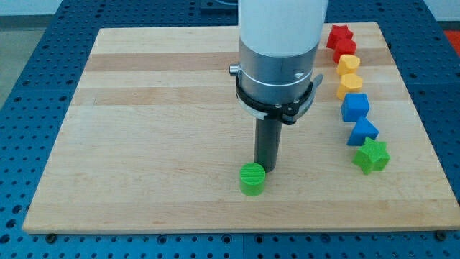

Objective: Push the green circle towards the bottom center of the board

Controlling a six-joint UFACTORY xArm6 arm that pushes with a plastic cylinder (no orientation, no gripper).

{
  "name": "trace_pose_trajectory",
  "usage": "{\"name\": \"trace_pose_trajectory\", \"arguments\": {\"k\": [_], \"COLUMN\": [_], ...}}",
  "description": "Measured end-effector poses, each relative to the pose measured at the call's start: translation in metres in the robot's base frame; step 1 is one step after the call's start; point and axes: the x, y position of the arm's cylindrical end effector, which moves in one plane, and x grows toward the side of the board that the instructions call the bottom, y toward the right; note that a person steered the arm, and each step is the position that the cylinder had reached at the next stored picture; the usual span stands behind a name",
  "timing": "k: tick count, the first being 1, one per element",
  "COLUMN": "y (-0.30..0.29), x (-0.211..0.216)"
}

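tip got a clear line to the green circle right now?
Probably yes. My tip sits right against the green circle, on its upper-right side, with nothing between them. The other blocks are lined up along the board's right edge, well out of the way.

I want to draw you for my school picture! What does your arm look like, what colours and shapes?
My arm is a fat white tube. Below it sits a shiny silver metal ring with a thin black clamp band round its bottom. From that hangs a straight dark grey rod, ending in my tip. No cables or markings show.
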Motion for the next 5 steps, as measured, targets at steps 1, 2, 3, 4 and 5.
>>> {"name": "trace_pose_trajectory", "arguments": {"k": [1, 2, 3, 4, 5], "y": [0.0, -0.0015, -0.0068, -0.0086, -0.01], "x": [0.0, 0.0, 0.0, 0.0, 0.0]}}
